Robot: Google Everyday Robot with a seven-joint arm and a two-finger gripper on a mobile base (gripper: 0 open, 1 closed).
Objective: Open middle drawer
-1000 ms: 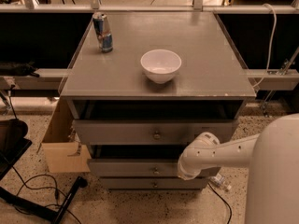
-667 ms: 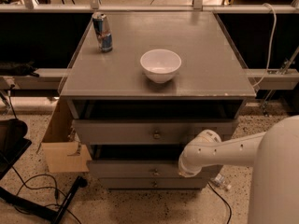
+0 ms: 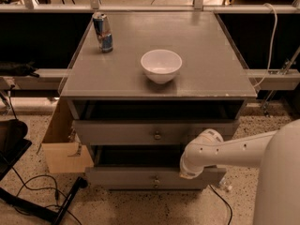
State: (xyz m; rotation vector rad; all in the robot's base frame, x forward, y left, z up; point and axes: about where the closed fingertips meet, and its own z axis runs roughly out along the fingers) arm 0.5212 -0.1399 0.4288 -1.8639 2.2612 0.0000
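Observation:
The grey cabinet has a middle drawer [image 3: 122, 132] with a low, wide front and a small round knob [image 3: 157, 136] at its centre. A dark gap shows above this front. My white arm [image 3: 201, 153] reaches in from the right and ends at the right part of the middle drawer's front, at the dark gap above it. The gripper is at that end of the arm, hidden behind the rounded wrist.
A white bowl [image 3: 161, 65] and a blue drink can [image 3: 102, 32] stand on the cabinet top [image 3: 211, 64]. A cardboard box [image 3: 63, 144] leans at the cabinet's left side. Cables and a black stand [image 3: 61, 205] lie on the floor at left. My white body [image 3: 281, 182] fills the right corner.
The end of my arm has stayed at about the same place. The middle drawer has slid further out; the bowl and can have not visibly moved.

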